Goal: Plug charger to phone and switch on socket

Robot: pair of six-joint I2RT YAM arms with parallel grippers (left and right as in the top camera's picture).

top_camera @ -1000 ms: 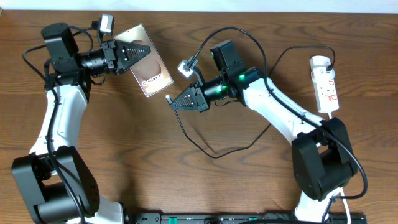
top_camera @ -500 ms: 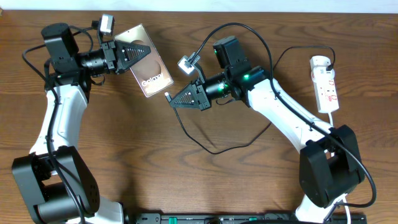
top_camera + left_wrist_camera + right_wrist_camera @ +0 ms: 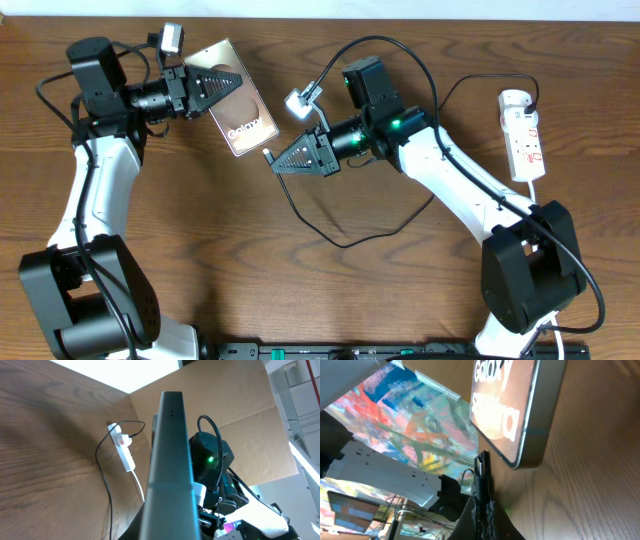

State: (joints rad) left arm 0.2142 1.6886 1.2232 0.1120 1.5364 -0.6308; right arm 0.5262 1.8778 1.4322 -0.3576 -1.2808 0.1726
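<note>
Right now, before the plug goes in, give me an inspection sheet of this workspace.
Surface: brown wooden table.
Job's things: phone tilted, lettering up; charger with its tip just short of the phone's end, not inserted; socket lying flat at the table's right edge, switch state too small to tell.
Clutter: nothing seen.
Grippers: left gripper shut on the phone; right gripper shut on the charger near its tip.
Cables: the charger loops across the table towards the socket; thicker arm cables arch over the right arm.
Surroundings: cardboard beyond the table.
</note>
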